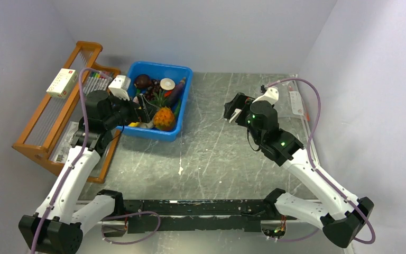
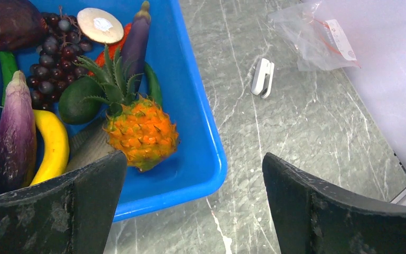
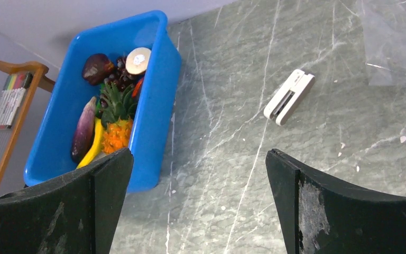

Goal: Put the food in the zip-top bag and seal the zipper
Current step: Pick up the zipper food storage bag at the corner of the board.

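– Two eggplants (image 2: 13, 137), one pineapple (image 2: 140, 132): where?
– I see them in the bin (image 2: 195, 106); one zip-top bag (image 2: 317, 37) lies on the bench (image 2: 296, 137), far right. Both arms hover, left fingers (image 2: 84, 206) and right fingers (image 3: 338, 206) apart.

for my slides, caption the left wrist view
Open left pincer hovers by the pineapple in the blue bin; zip-top bag lies beyond on the table
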Robot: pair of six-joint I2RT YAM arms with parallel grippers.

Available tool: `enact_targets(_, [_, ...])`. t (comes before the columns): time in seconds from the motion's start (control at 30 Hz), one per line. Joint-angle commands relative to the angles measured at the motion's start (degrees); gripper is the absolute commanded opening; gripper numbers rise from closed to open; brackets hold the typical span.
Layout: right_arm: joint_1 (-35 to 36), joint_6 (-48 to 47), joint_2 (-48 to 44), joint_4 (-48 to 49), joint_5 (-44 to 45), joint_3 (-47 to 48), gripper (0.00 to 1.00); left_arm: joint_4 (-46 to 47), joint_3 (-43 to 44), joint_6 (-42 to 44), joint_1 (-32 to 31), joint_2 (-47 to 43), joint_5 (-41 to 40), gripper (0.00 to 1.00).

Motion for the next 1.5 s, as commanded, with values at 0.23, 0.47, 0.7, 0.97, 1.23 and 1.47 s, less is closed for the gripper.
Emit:
enact_targets(0.23, [0.2, -0.3, 0.5, 0.1, 5.7, 1.0, 1.00, 1.9, -1.4, 1.1, -0.2, -1.9, 0.2, 0.99])
enact_targets(0.47, [0.2, -1.4, 3.7, 3.0, 9.7, 1.0, 1.00, 1.7, -3.0, 1.6, -0.2, -3.4, -0.8, 0.99])
enact_targets(0.7, [-2.8, 0.2, 10.2, 7.5, 11.9, -0.4, 0.96, 1.6, -4.0, 2.6, -0.3, -4.3, -5.6, 0.99])
enact_targets(0.97, [-20.0, 4.5, 12.8, 23.3, -2.6, -11.7, 0.67, 1.7, -5.4, 3.1, -1.0, -5.2, -6.2, 0.99])
enact_targets(1.23, [-31.3, 8.6, 15.8, 32.2, -7.2, -17.9, 0.58, 1.7, -5.9, 3.4, -1.5, -6.1, -6.9, 0.99])
enact_targets(1.47, [-40.5, 13.5, 22.1, 36.3, -12.9, -18.1, 0.57, 2.1, -5.9, 3.4, -1.5, -5.7, -5.3, 0.99])
